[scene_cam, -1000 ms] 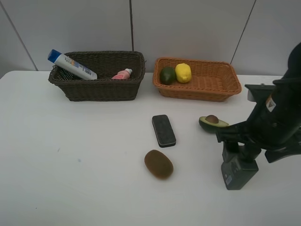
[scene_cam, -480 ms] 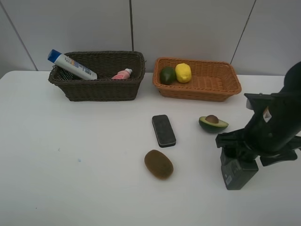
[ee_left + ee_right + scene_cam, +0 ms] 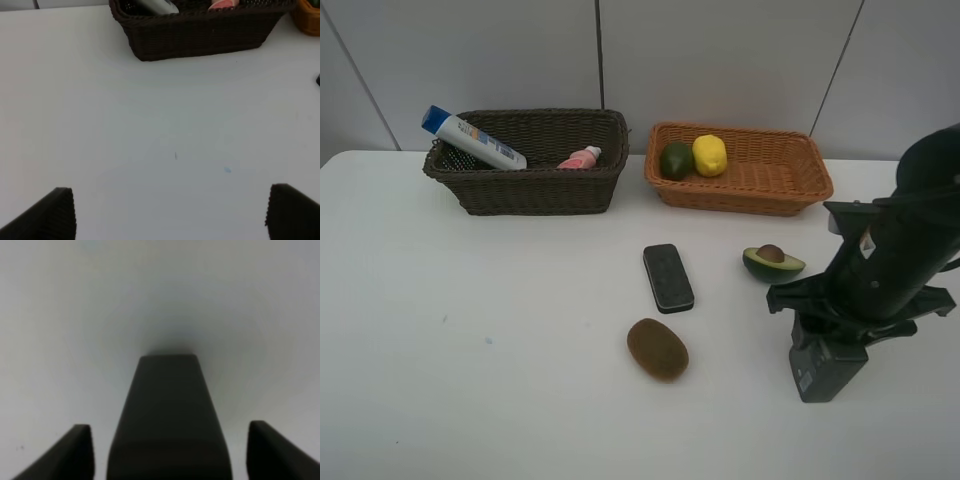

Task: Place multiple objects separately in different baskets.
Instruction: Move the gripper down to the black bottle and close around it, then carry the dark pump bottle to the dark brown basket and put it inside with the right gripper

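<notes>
The dark grey pump bottle (image 3: pixel 825 370) lies on the white table at the front right. My right gripper (image 3: pixel 832 332) hangs right over it, half shut and closing, a finger on each side of the bottle (image 3: pixel 170 410) with gaps between. The halved avocado (image 3: pixel 772 262), flat black block (image 3: pixel 668 277) and brown kiwi (image 3: pixel 657 348) lie on the table. The dark brown basket (image 3: pixel 530 190) holds the blue-capped white bottle (image 3: pixel 470 138) and the pink bottle (image 3: pixel 580 157). The orange-tan basket (image 3: pixel 790 185) holds the green fruit (image 3: pixel 676 160) and lemon (image 3: pixel 710 154). My left gripper (image 3: pixel 172 212) is open and empty.
The table (image 3: pixel 470 330) is white, with a grey panelled wall behind the baskets. The left wrist view shows the dark basket (image 3: pixel 200 30) ahead across bare table and the edge of the tan basket (image 3: pixel 310 15).
My right arm has come down above the pump bottle. It no longer overlaps the avocado. The objects have not moved.
</notes>
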You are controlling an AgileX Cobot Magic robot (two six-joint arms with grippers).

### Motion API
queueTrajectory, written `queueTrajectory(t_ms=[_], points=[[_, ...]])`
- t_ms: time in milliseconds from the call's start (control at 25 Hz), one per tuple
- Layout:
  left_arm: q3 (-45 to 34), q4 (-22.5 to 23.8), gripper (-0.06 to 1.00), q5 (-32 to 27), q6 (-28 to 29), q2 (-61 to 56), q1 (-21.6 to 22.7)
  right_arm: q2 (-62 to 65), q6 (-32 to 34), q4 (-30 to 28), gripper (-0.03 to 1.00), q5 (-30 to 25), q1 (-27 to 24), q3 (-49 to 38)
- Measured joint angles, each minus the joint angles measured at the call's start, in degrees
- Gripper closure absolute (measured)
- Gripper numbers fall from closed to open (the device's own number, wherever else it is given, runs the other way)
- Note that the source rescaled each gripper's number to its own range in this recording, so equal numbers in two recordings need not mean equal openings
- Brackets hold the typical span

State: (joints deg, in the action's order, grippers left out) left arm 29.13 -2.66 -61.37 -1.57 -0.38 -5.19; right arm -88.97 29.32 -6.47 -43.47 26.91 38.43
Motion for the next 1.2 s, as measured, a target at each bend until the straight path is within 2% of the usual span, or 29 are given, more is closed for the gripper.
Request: queueTrajectory(t_ms=[40,80,320,480,640,880,1080,1200], points=[[0.00,0.00,-0.05,0.00,0.00,0.00,0.00,0.00,0.00,0.00,0.92,-0.39,0.00,0.00],[0.00,0.00,-0.05,0.00,0.00,0.00,0.00,0.00,-0.04,0.00,0.97,-0.53,0.00,0.00],[0.00,0.00,-0.05,0.00,0.00,0.00,0.00,-0.18,-0.04,0.09,0.96,-2.68,0.00,1.13],[0.00,0.00,-0.05,0.00,0.00,0.00,0.00,0.70,-1.51,-0.16,0.96,-10.92,0.00,4.66],[0.00,0.00,-0.05,0.00,0.00,0.00,0.00,3.32,-4.88,-1.35,0.96,-16.42,-1.46,16.90],[0.00,0.00,-0.05,0.00,0.00,0.00,0.00,-3.25,-11.39,-1.56,0.96,-21.73,-8.80,36.11],[0.00,0.00,-0.05,0.00,0.00,0.00,0.00,-9.12,-13.03,-0.60,0.96,-23.13,-7.57,46.28],[0.00,0.00,-0.05,0.00,0.00,0.00,0.00,-11.72,-13.56,0.63,0.96,-21.36,-5.18,53.27]])
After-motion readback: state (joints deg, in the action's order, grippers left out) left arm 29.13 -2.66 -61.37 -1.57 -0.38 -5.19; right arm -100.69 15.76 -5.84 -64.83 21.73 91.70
